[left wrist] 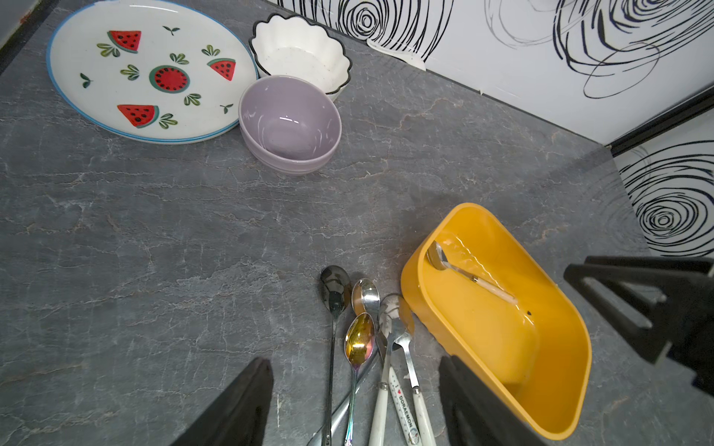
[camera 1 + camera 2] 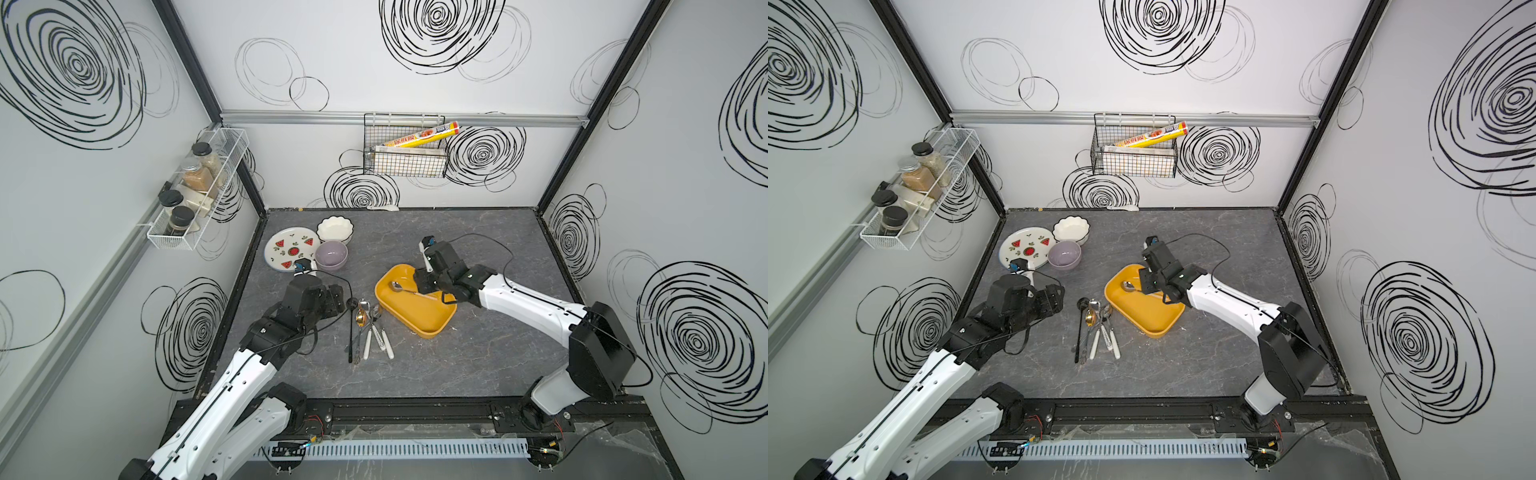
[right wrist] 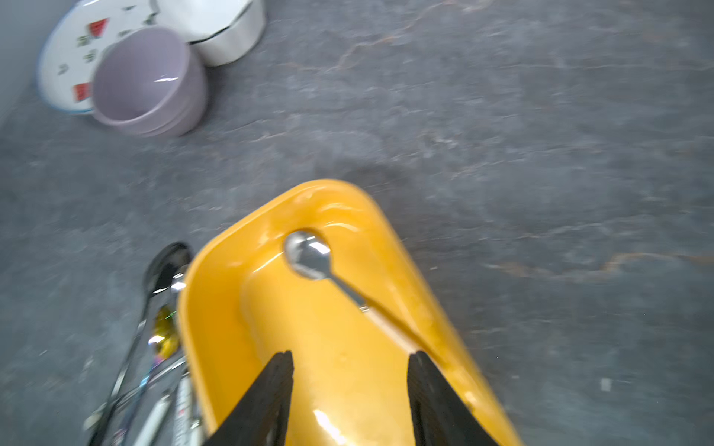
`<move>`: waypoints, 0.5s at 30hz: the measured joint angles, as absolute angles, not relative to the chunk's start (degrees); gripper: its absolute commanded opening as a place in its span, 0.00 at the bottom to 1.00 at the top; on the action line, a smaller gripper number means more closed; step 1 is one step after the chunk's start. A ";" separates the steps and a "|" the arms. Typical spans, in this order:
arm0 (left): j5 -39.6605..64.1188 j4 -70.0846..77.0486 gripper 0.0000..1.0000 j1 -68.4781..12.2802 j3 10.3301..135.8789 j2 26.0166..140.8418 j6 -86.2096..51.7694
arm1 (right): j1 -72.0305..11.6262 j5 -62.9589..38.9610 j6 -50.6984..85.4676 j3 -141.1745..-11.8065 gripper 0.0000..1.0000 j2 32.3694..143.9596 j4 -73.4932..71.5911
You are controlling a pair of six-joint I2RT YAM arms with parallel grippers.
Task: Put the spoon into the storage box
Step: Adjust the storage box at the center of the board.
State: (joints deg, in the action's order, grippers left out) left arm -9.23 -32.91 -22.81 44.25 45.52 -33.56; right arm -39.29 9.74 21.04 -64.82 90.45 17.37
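The spoon (image 2: pixel 413 292) is seen lying flat inside the storage box (image 2: pixel 415 328), near the middle of the table (image 2: pixel 457 365). The right fingers (image 3: pixel 278 386) are held apart above the box, nothing gripped. The left fingers (image 1: pixel 247 397) are spread wide over the loose spoons (image 1: pixel 363 340) beside it.

Yellow-orange storage box (image 2: pixel 424 318); purple bowl (image 2: pixel 331 254); plate (image 2: pixel 277 252) (watermelon print).

left arm (image 2: pixel 232 386) reaches forward and inward, wrist bent down; left gripper (image 1: pixel 353 361) points downward, jaws wide apart and empty. right arm (image 2: pixel 528 307) stretches toward the middle; right gripper (image 3: pixel 351 353) tilts down, jaws parted, clamping nothing.
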 measured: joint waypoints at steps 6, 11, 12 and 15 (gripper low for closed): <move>-9.23 -32.93 0.75 -22.81 44.12 45.52 -33.58 | -34.20 8.43 16.01 -66.70 0.59 96.31 19.00; -9.23 -32.91 0.74 -22.81 44.12 45.52 -33.58 | -33.19 6.55 13.41 -70.52 0.54 102.06 20.21; -9.23 -32.91 0.74 -22.81 44.12 45.52 -33.56 | -33.10 6.22 13.26 -71.07 0.52 102.89 20.29; -9.23 -32.91 0.75 -22.81 44.12 45.52 -33.58 | -33.01 5.06 12.67 -73.12 0.47 105.16 20.43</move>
